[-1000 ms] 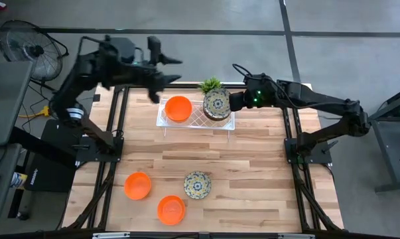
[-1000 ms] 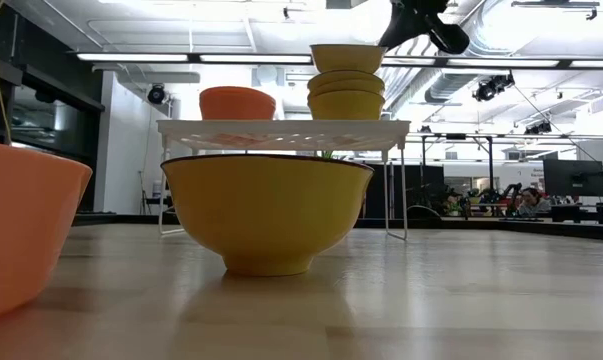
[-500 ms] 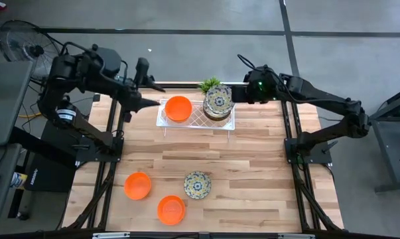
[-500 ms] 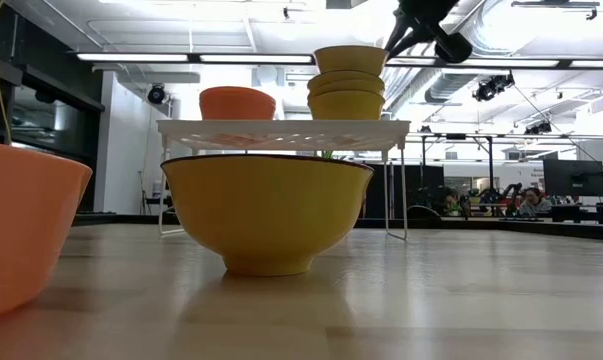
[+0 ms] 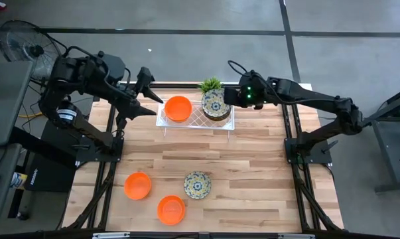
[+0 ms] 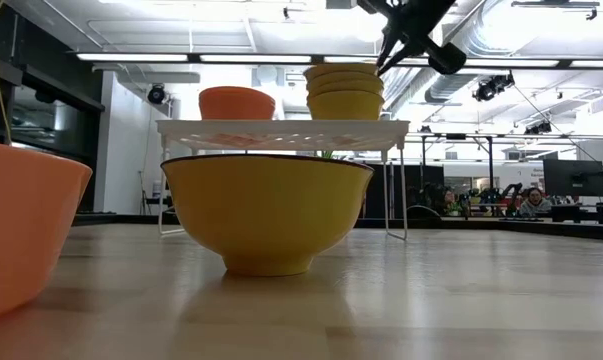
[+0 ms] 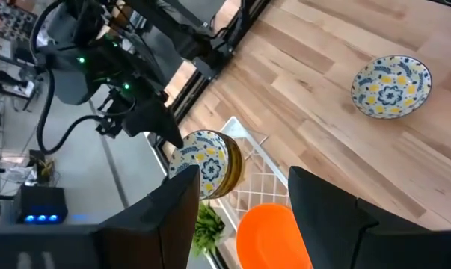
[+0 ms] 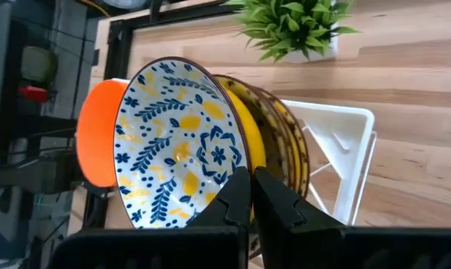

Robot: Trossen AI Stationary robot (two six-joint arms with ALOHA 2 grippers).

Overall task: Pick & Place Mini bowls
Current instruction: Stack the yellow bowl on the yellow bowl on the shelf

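Note:
On the white tray [image 5: 196,123] at the table's far side stand an orange bowl [image 5: 178,108] and a stack of floral bowls [image 5: 216,104]. My right gripper [image 5: 229,98] is shut at the right rim of the top floral bowl [image 8: 176,142], which sits nested in the stack [image 6: 346,95]. My left gripper [image 5: 151,94] hangs open just left of the tray, touching nothing. Two orange bowls [image 5: 138,185] [image 5: 170,209] and one floral bowl [image 5: 197,184] rest on their bases near the table's front edge. My right gripper pinches the top floral bowl's rim [image 8: 238,166] on the side toward the table's right, between its two fingers. The fingers slant down at it from the right [image 6: 383,62]. The bowl sits upright, nested in the stack on the tray.
A small green plant [image 5: 211,84] stands right behind the tray and the stack. The wood between the tray and the three front bowls is bare. Black frame rails run along the table's left and right edges.
My right gripper has rolled and come down a little toward the tray. The top floral bowl, which stood raised above the stack, has sunk and now sits nested in it. My left gripper has drawn back toward the table's left edge and tipped downward, staying open.

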